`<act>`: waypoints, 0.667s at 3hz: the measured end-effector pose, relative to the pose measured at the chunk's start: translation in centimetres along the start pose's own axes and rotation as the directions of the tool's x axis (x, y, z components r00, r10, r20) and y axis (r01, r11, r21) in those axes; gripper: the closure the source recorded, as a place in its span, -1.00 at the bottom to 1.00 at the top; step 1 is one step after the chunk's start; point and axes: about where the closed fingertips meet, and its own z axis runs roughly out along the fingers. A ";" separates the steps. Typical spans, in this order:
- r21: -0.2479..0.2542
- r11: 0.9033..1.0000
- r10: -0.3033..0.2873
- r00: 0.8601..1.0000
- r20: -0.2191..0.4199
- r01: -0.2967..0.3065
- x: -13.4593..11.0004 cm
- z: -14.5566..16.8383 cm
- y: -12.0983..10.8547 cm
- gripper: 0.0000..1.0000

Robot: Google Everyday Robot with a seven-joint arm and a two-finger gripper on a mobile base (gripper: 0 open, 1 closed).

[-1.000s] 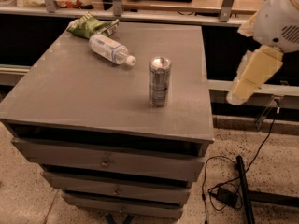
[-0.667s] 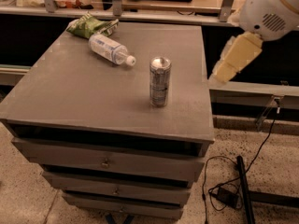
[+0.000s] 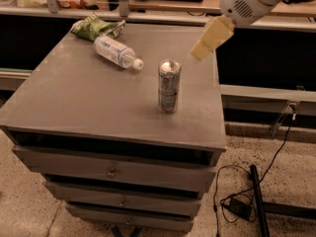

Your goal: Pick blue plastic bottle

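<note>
The blue plastic bottle point(image 3: 116, 52) lies on its side at the back left of the grey cabinet top point(image 3: 89, 102), white cap toward the right. My gripper point(image 3: 211, 37) hangs from the white arm above the cabinet's back right part, to the right of the bottle and above and behind the can. It holds nothing.
A silver drink can point(image 3: 169, 86) stands upright near the middle of the top. A green snack bag point(image 3: 95, 26) lies just behind the bottle. Drawers run below the top. A black cable and a bar point(image 3: 257, 197) lie on the floor at right. A counter edge runs behind.
My arm and gripper have swung left and up, from beside the cabinet's right edge to over its back right part. The bottle, can and bag have not moved.
</note>
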 end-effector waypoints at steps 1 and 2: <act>0.114 0.992 0.055 0.998 0.039 -0.059 -2.4 2.6 -2.6 -1.00; 0.145 0.984 0.100 0.993 0.062 -0.108 -3.0 2.5 -3.4 -1.00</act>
